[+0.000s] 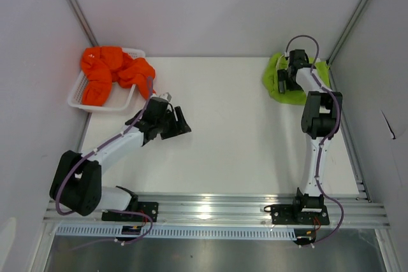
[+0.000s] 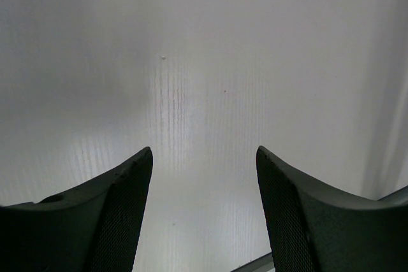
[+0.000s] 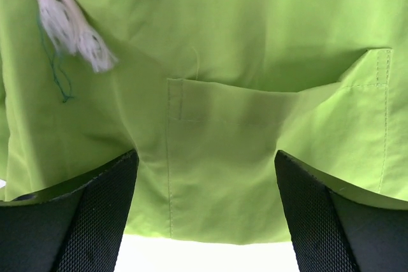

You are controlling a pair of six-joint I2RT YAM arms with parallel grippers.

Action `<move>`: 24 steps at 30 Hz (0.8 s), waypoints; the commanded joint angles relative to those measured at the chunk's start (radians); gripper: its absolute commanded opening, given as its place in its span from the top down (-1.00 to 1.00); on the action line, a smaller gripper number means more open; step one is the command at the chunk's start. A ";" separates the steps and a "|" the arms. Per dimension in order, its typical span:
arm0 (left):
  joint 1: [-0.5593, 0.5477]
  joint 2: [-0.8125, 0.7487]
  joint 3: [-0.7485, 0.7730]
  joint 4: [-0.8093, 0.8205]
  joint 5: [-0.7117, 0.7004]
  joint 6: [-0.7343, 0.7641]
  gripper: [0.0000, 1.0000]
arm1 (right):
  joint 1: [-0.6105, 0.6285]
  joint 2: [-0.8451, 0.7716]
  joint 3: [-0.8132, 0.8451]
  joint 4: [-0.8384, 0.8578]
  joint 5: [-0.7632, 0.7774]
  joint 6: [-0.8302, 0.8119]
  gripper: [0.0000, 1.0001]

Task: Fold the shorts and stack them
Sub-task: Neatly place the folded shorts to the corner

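Note:
The lime green shorts (image 1: 274, 71) lie bunched at the table's far right. My right gripper (image 1: 284, 82) sits right over them. In the right wrist view the green shorts (image 3: 217, 42) fill the frame, with a pocket seam and white drawstring ends (image 3: 70, 33) at the upper left. The right gripper (image 3: 205, 157) is open, its fingers wide apart with fabric lying below and between them, not pinched. The orange shorts (image 1: 111, 71) are heaped in the white basket (image 1: 78, 99) at the far left. My left gripper (image 1: 177, 123) (image 2: 204, 152) hangs open over bare table.
White walls and metal frame posts close in the table on the left, right and back. The table's right edge (image 1: 347, 144) runs close beside the right arm. The arm bases stand on a metal rail (image 1: 210, 211) along the near edge.

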 commanded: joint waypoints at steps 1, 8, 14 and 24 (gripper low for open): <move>-0.017 0.035 0.062 -0.004 -0.001 -0.009 -0.36 | -0.032 0.141 0.163 -0.136 0.032 -0.117 -0.78; -0.067 0.046 0.085 -0.009 -0.031 -0.037 -0.36 | -0.033 0.200 0.350 -0.183 0.067 -0.099 -0.78; -0.075 -0.039 0.117 -0.076 -0.101 -0.022 -0.38 | -0.003 -0.068 0.112 0.003 -0.011 -0.030 -0.84; 0.081 -0.146 0.136 -0.154 -0.216 -0.005 -0.62 | 0.111 -0.426 -0.167 0.155 -0.164 0.246 -0.99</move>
